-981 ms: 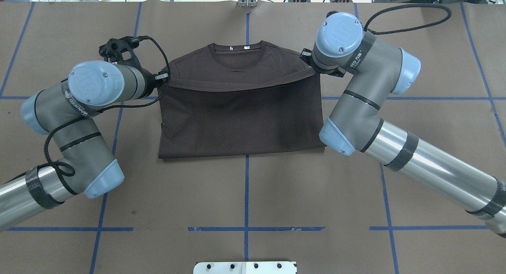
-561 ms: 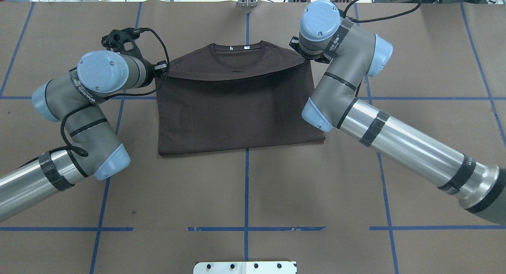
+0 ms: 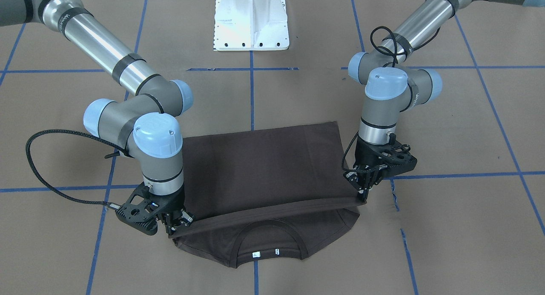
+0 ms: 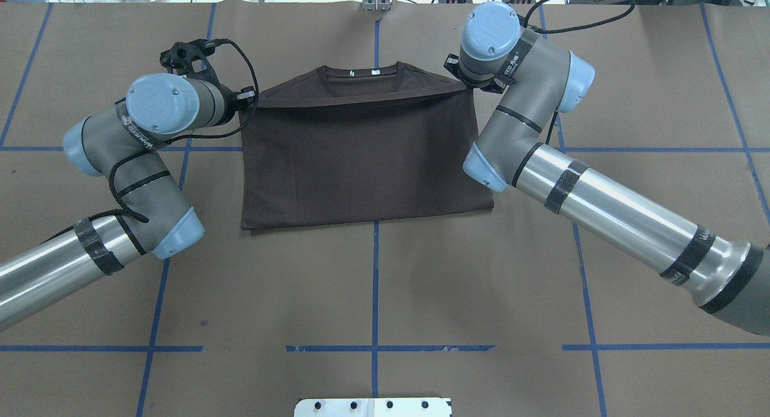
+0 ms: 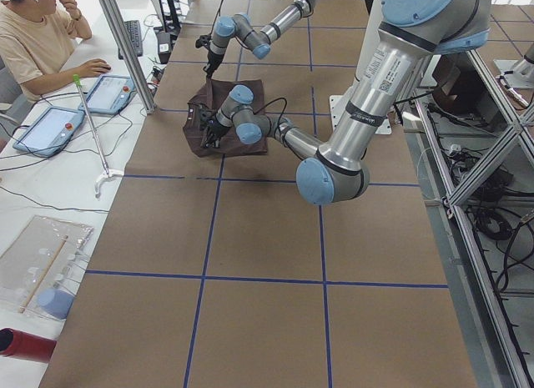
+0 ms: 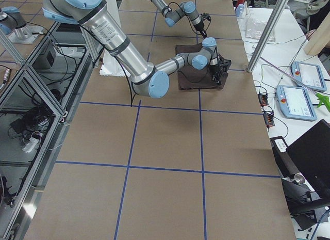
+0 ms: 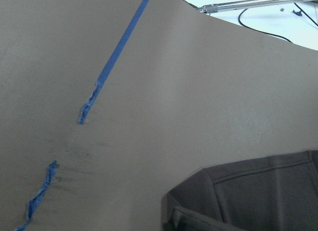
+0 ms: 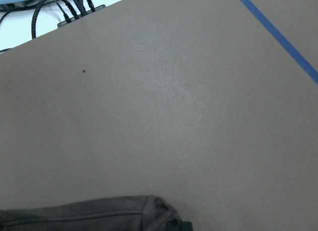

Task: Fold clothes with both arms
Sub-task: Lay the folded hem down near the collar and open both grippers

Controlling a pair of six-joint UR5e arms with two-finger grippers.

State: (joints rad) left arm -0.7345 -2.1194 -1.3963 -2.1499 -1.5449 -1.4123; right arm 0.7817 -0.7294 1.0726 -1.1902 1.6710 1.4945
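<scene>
The big brown bench (image 4: 373,284) has a dark brown T-shirt (image 4: 361,158) lying folded in its middle. The left tool (image 3: 362,193) and the right tool (image 3: 175,229) each pinch one end of the folded-over edge, near the shoulders.

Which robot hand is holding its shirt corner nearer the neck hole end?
Neither: the left gripper and the right gripper hold their corners of the folded T-shirt about equally far from the collar, one on either side.

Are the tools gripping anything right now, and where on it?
The T-shirt: the left tool pinches one end of its folded-over edge, the right tool the other end, near the shoulders.
</scene>
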